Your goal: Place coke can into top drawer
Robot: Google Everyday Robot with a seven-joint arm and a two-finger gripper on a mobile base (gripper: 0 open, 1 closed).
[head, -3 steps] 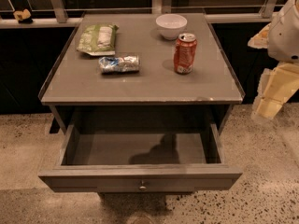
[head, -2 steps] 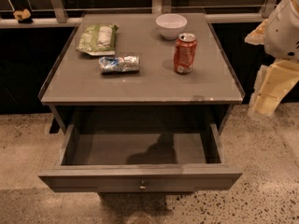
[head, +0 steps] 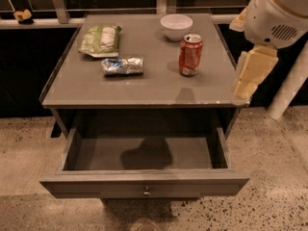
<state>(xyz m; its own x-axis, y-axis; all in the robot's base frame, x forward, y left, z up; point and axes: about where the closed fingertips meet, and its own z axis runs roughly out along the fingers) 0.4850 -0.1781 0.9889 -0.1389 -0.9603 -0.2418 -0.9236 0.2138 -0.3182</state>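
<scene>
Coke can [head: 190,55] stands upright on the grey table [head: 86,88], right of centre in the frame. It is not yet in the top drawer [head: 144,186], which sits pulled open along the bottom of the frame, its small round knob [head: 147,192] facing the camera and only a shadow showing on its floor.

Going from the left across the tabletop, a green snack bag [head: 100,39] lies flat at the upper left. A silver-blue foil packet [head: 122,66] is just below and to its right. A white bowl [head: 176,26] is at the back edge, near the can but apart from it.

At the far right, the gripper [head: 251,75] hangs off the table's right edge below the arm's white housing [head: 276,13], level with the can and well apart from it. It is fully open and carries nothing.

Compared with a second ago, the arm has swung in from the right margin, closer to the table. That reads as the start of the reach for the can, with the grasp, lift and lowering into the drawer all still to come.
</scene>
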